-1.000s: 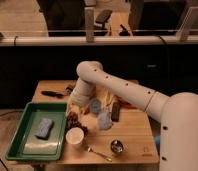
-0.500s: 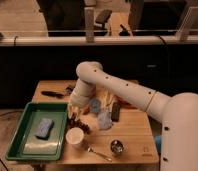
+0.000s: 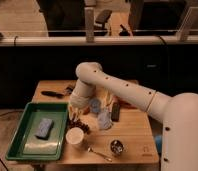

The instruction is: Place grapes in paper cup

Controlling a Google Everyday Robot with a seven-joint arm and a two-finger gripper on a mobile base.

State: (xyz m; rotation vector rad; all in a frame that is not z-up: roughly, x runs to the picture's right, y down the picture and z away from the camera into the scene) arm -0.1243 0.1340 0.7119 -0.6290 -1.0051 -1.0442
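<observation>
Claw [image 3: 77, 118] above round white paper cup [image 3: 74, 137]

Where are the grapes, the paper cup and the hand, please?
grapes [image 3: 82, 125]: camera view, middle of the dark bunch.
paper cup [image 3: 74, 141]: camera view, front wall.
hand [image 3: 77, 118]: camera view, its tip, just above the grapes and cup.
</observation>
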